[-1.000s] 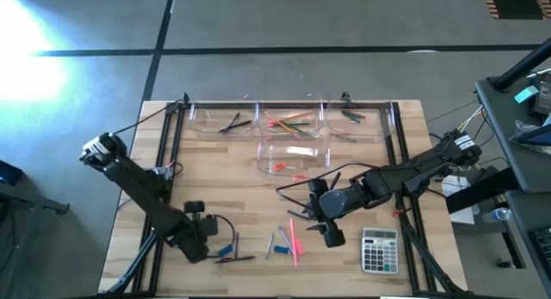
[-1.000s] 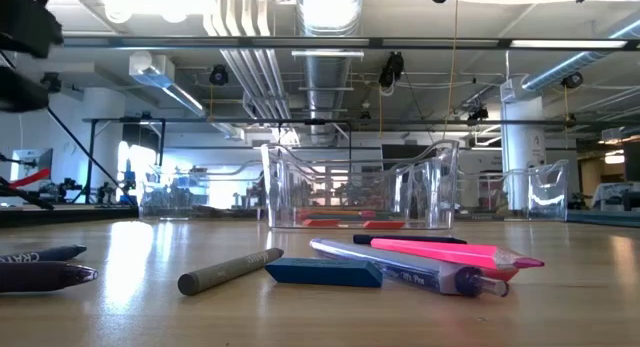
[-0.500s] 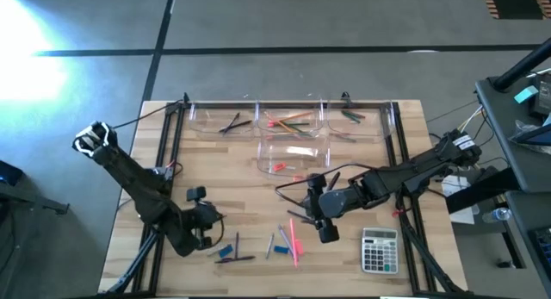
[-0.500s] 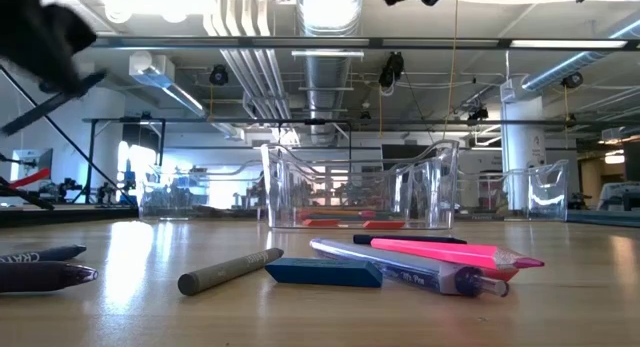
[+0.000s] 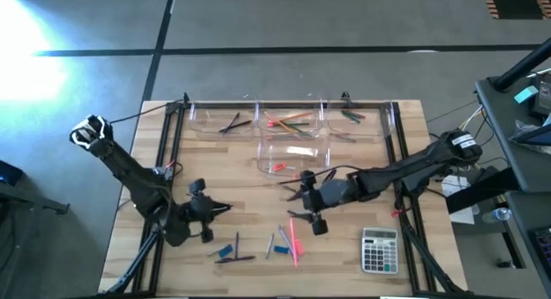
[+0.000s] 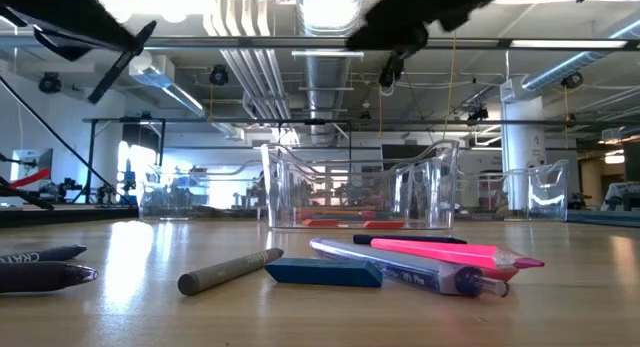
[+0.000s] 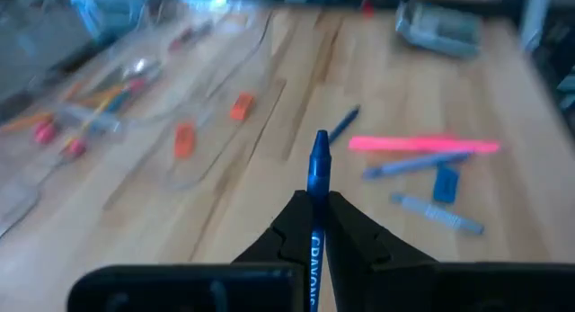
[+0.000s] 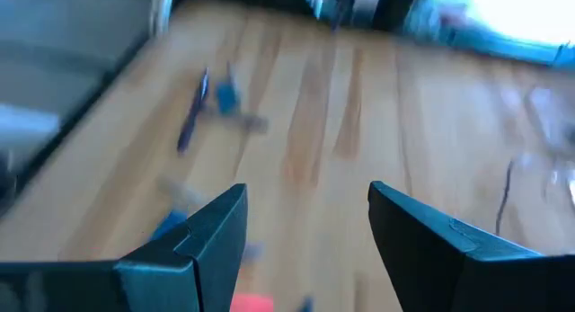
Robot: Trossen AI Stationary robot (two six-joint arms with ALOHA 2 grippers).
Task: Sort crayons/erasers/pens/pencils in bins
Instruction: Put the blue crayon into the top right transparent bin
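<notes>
Left claw [image 7: 316, 224] clamped on a blue crayon [image 7: 317, 168], tip sticking out past the fingers; it hangs over the near-left worktop [image 5: 215, 183]. Right claw [image 8: 305, 231] has its fingers apart and holds nothing, above mid-worktop just near of the front bin [image 5: 293, 155].

Three bins sit in a row on the far edge: left one [image 5: 222, 120] with dark pens, middle one [image 5: 290, 119] with pencils, right one [image 5: 357, 121] with green sticks. The front bin holds red erasers [image 7: 184, 138].

Loose on the near worktop: pink pencil [image 6: 455, 253], purple pen [image 6: 400, 266], blue eraser [image 6: 323, 273], grey crayon [image 6: 230, 270], a dark crayon and a dark pen at near left. Calculator [image 5: 379, 250] near right.
</notes>
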